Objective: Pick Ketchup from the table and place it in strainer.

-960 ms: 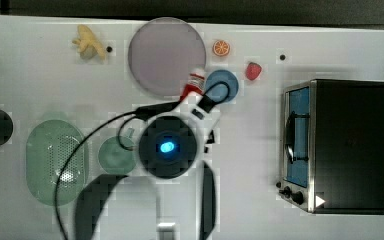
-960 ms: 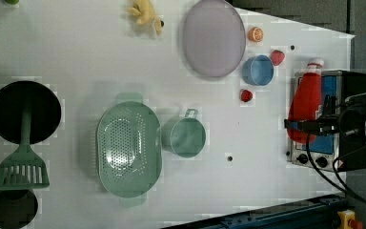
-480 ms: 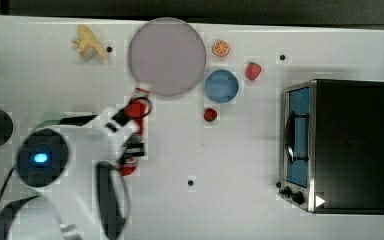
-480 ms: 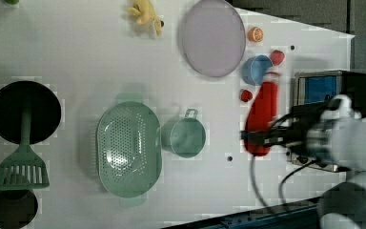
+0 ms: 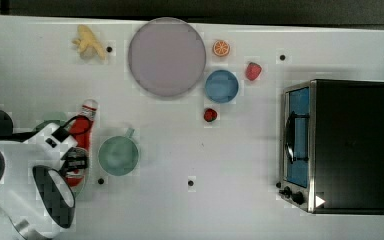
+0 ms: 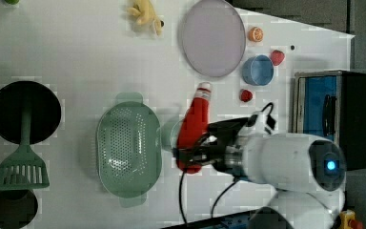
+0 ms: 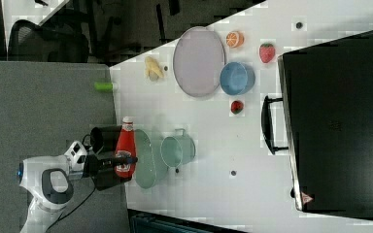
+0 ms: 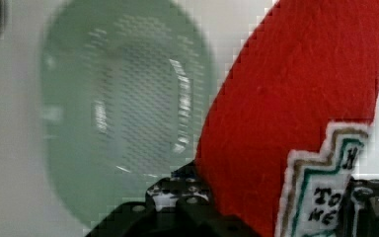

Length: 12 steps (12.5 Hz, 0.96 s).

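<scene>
The Ketchup (image 6: 195, 119), a red bottle with a white cap, hangs in the air with my gripper (image 6: 190, 155) shut on its lower, labelled part. In the top view the Ketchup (image 5: 83, 127) and gripper (image 5: 76, 162) hover at the top view's left, where my arm covers most of the strainer (image 5: 50, 122). The pale green oval strainer (image 6: 128, 148) lies just to the left view's left of the bottle. The right view shows the Ketchup (image 7: 125, 143) upright beside the strainer (image 7: 144, 160). In the wrist view the strainer (image 8: 123, 113) lies below, beside the Ketchup (image 8: 296, 98).
A round green cup (image 5: 118, 155) stands close to the strainer. Farther off are a purple plate (image 5: 166, 56), a blue bowl (image 5: 221, 86), two strawberries (image 5: 210, 115), an orange slice (image 5: 221, 48), a banana (image 5: 87, 44) and a toaster oven (image 5: 340, 145). A black pan with a green spatula (image 6: 24, 119) sits beyond the strainer.
My arm has swung toward the top view's left, carrying the Ketchup from near the blue bowl past the green cup to the strainer.
</scene>
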{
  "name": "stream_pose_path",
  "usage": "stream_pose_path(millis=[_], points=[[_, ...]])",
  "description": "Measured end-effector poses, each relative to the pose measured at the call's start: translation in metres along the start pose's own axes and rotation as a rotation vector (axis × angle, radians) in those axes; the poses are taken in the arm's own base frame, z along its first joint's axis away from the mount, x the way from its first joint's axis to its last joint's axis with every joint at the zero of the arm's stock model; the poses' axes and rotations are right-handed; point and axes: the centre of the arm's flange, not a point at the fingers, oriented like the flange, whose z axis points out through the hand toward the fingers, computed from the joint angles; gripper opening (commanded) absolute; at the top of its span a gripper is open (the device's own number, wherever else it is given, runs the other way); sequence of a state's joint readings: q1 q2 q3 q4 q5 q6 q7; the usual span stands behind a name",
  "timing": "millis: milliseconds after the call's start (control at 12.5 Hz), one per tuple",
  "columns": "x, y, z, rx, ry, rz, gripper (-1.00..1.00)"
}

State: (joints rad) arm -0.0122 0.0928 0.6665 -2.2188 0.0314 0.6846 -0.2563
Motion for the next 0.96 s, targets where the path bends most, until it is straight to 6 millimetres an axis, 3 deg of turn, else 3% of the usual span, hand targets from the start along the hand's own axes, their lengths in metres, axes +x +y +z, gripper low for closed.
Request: stream_pose_path(millis=[320,640,880,960], points=[[-0.012,-0.051,0.035,0.095,-0.018,0.082,0.2],[-0.017,-0.075,0.07,0.166,-0.036,0.156,0.26],[-0.017,-0.072,0.106,0.165,-0.079,0.15,0.88],[-0.017,-0.069,0.115,0.154,-0.091,0.151,1.0]])
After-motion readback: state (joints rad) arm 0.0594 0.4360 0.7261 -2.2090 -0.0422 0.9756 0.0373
